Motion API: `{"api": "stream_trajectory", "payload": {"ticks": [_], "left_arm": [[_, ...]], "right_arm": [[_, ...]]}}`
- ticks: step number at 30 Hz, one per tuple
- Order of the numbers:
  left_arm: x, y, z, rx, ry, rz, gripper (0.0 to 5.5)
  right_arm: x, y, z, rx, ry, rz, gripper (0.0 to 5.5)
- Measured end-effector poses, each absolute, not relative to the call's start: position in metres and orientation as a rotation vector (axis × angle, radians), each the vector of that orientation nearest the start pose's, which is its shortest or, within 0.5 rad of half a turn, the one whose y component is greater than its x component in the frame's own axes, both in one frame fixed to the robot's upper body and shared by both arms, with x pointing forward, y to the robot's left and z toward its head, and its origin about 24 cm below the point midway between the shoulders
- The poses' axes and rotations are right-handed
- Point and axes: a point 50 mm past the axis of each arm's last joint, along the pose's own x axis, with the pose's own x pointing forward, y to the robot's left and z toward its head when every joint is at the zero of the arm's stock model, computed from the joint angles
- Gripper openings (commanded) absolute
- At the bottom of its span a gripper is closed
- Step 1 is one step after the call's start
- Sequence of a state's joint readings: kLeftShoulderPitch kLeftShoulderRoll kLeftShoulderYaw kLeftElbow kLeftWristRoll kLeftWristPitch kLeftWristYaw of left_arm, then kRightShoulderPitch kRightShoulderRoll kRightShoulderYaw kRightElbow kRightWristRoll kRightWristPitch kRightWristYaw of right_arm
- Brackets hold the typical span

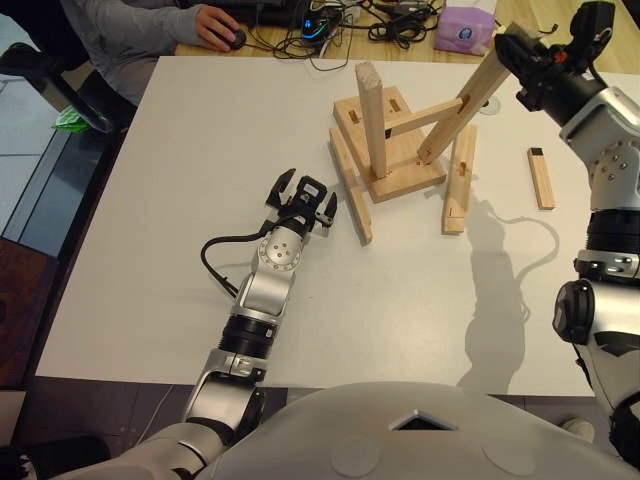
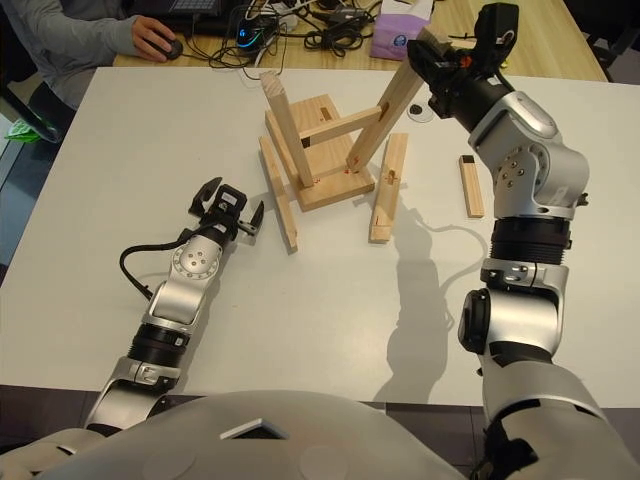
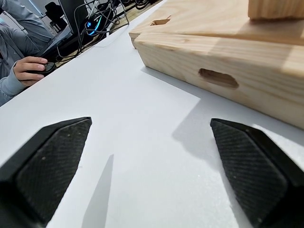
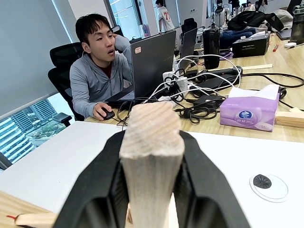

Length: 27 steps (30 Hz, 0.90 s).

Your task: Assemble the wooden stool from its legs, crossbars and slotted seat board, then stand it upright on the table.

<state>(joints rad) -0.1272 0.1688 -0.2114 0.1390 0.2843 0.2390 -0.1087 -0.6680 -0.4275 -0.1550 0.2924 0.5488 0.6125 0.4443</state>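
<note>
The slotted seat board [image 1: 412,172] lies flat on the white table [image 1: 200,150]. One wooden leg [image 1: 373,118] stands upright in it. A second leg [image 1: 468,95] leans out of the board's right corner, and my right gripper [image 1: 516,52] is shut on its top end [image 4: 151,156]. A crossbar [image 1: 425,117] runs between the two legs. Loose legs lie to the left [image 1: 352,190] and right [image 1: 460,180] of the board. My left gripper [image 1: 303,196] rests open on the table just left of the loose left leg [image 3: 228,71], nothing between its pads [image 3: 52,161].
A short crossbar piece [image 1: 541,177] lies alone at the right of the table. Behind the far edge are cables, a mouse [image 1: 316,28] and a purple tissue pack [image 1: 466,28]. The front and left of the table are bare.
</note>
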Motion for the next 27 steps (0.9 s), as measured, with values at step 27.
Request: {"api": "stream_trajectory", "payload": {"ticks": [27], "left_arm": [[0.272,0.129,0.018,0.484,0.224,-0.278,4.64]], "right_arm": [[0.363,-0.177,0.14,0.062,0.103,0.497,1.1]]}}
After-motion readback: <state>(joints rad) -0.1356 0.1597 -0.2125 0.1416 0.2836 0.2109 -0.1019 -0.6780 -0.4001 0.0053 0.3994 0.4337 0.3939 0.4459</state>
